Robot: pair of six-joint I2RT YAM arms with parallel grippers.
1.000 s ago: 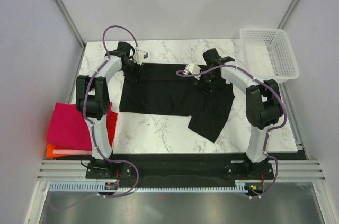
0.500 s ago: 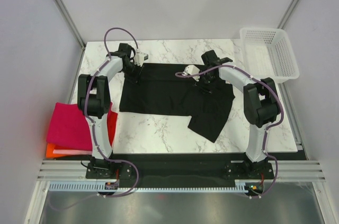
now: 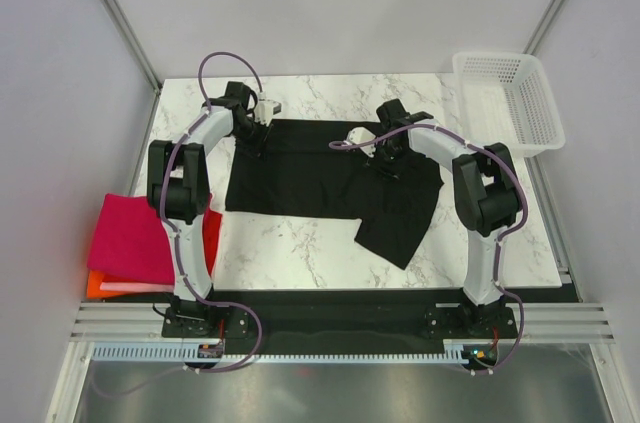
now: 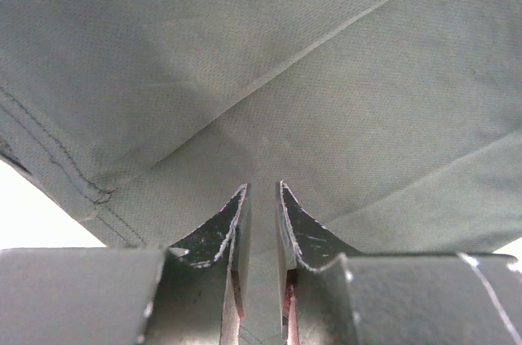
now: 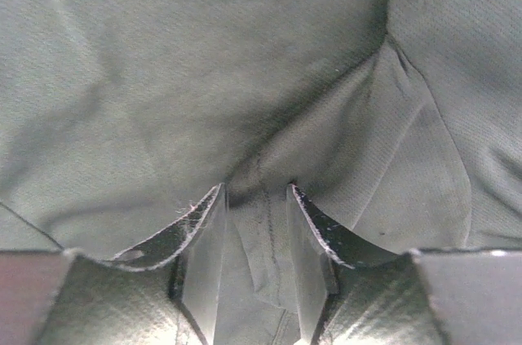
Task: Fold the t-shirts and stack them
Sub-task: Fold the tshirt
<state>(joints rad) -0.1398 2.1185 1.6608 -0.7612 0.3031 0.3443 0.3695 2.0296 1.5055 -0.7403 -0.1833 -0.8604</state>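
Cloth under both claws! The left gripper (image 3: 254, 135) is nearly shut over the black t-shirt (image 3: 300, 178) at its 10 o'clock corner, with hem stitching beside the fingers. The right gripper (image 3: 386, 161) is partly open over a bunched ridge near 2 o'clock. The shirt lies mid-way across the marble table (image 3: 300, 253), flat on the left, with a rumpled flap trailing toward 5 o'clock. Looks like the first fold. Next, I'd say: take both holds, lift them together and carry them evenly toward 6 o'clock. The fabric's thin, matte, fine-knit, limp. 3 folded t-shirts (image 3: 135, 238), flat rectangles, wait at 8 o'clock.
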